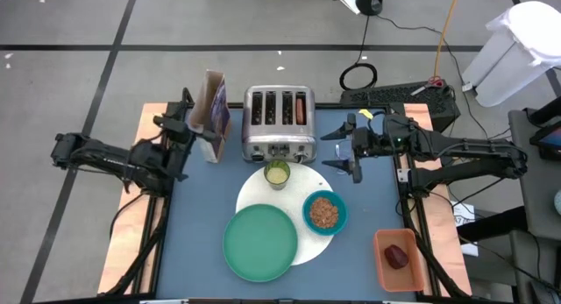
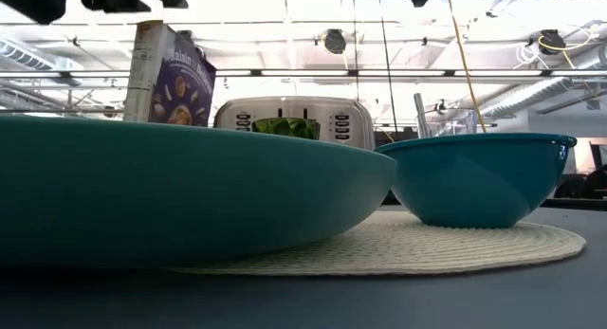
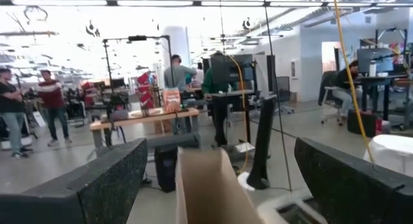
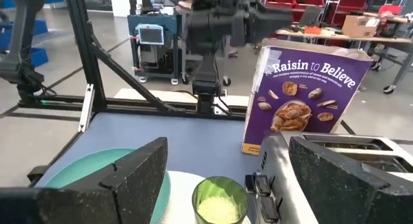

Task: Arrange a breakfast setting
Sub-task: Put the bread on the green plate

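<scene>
Two end effectors, both spread and holding nothing: left end effector (image 1: 195,120) beside the cereal box (image 1: 213,111), right end effector (image 1: 344,151) beside the toaster (image 1: 279,122). One green plate (image 1: 259,243), one teal bowl (image 1: 324,212), one cup (image 1: 277,173) crowd the white disc (image 1: 311,244); one red fruit (image 1: 397,256) sits at the worktop (image 1: 197,208) corner.

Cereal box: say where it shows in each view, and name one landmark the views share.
High view: cereal box stands upper left, beside the toaster.
Low view: box upper left, behind the green plate.
Left wrist view: its open top flap at bottom centre.
Right wrist view: box right of centre.
Shared landmark: the toaster next to it.
</scene>
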### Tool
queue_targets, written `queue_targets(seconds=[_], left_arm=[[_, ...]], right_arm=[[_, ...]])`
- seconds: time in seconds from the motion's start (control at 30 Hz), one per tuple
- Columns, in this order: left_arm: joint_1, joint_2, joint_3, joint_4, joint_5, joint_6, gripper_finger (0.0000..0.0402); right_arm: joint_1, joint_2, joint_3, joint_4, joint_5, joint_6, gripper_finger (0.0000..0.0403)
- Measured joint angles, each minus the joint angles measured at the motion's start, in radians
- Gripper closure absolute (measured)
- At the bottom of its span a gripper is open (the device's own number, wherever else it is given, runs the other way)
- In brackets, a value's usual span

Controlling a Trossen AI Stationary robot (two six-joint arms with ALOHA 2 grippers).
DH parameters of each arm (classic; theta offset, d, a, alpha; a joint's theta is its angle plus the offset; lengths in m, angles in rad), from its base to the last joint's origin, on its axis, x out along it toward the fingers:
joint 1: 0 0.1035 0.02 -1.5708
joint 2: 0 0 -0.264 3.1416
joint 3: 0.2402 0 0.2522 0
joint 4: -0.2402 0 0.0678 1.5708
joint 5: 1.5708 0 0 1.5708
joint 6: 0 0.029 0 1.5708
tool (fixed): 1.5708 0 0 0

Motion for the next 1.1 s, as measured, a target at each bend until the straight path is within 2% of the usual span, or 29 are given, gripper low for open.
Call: queue_targets(seconds=[0.1,0.27,0.47,0.57,0.77,0.93,1.1], left_arm=[[0.000,0.000,0.069,-0.002,-0.001,0.070,0.0007],[-0.037,-0.001,0.172,-0.085,-0.005,0.135,0.0007],[-0.126,0.000,0.258,-0.271,-0.003,0.139,0.0007],[-0.174,0.000,0.278,-0.311,-0.001,0.125,0.0007],[-0.256,0.000,0.283,-0.366,0.000,0.035,0.0007],[-0.315,0.001,0.283,-0.512,0.002,-0.072,0.0007],[-0.360,0.001,0.283,-0.643,0.003,-0.197,0.0007]], right_arm=[[0.000,0.004,0.000,0.015,0.030,0.056,0.0085],[-0.002,0.032,0.000,0.119,0.185,0.196,0.0085],[-0.009,0.093,0.000,0.201,0.269,0.226,0.0085],[-0.023,0.135,0.000,0.265,0.319,0.271,0.0085],[-0.076,0.212,0.000,0.349,0.449,0.317,0.0085],[-0.124,0.271,0.005,0.434,0.471,0.348,0.0085],[-0.167,0.326,0.116,0.375,0.471,0.384,0.0085]])
